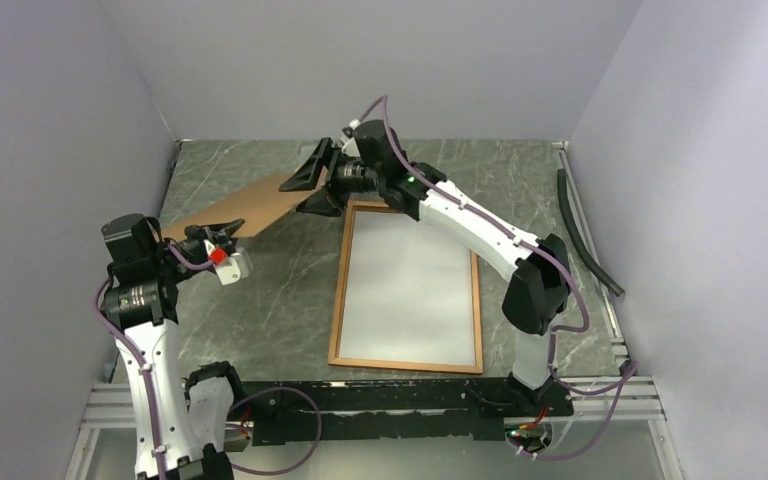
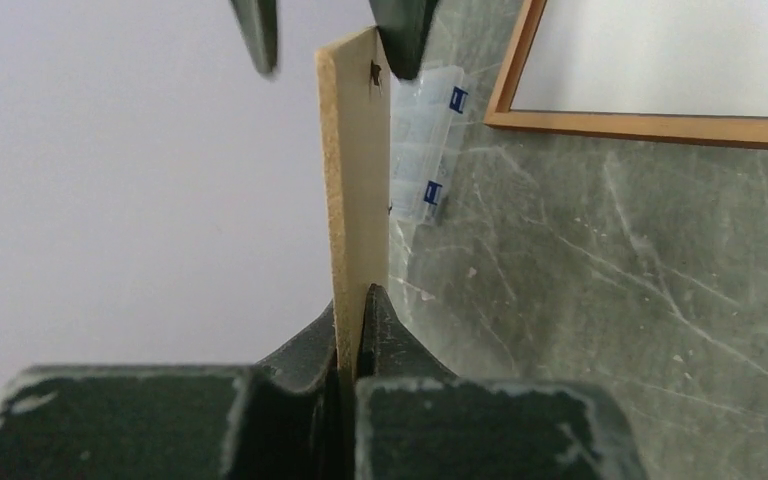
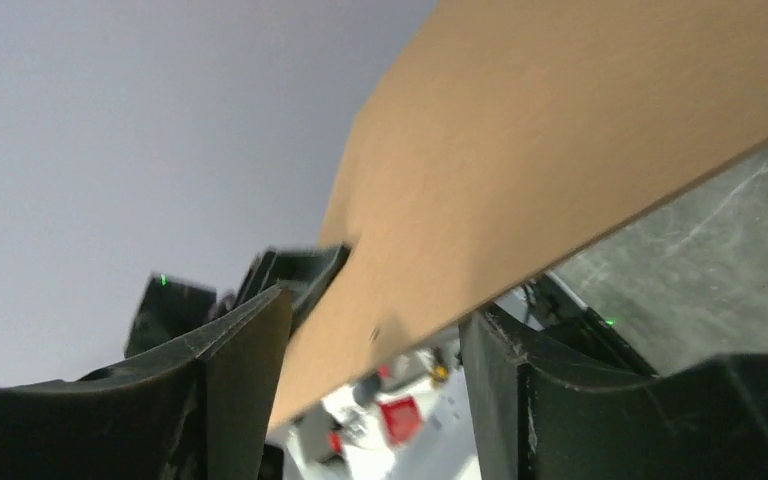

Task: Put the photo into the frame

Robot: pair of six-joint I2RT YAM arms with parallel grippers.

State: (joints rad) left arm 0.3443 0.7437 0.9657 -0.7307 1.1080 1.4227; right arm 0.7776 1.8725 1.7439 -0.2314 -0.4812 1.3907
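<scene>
The left tool [image 2: 348,330] was clamped shut on the near-left end of a brown board [image 1: 235,205], holding it off the tabletop [image 1: 260,320]. The right tool [image 1: 312,185] stood with its jaws apart, astride the board's far end. The frame [image 1: 339,300] lay flat and back up at the tabletop's middle, its far-left corner just beside the right tool and its long axis running from near edge to far edge. The photo [image 1: 410,290] sat inside it, white side up. A clear plastic box [image 2: 425,140] lay beyond the board. The tabletop was grey-green marble, with pale grey walls around it.
</scene>
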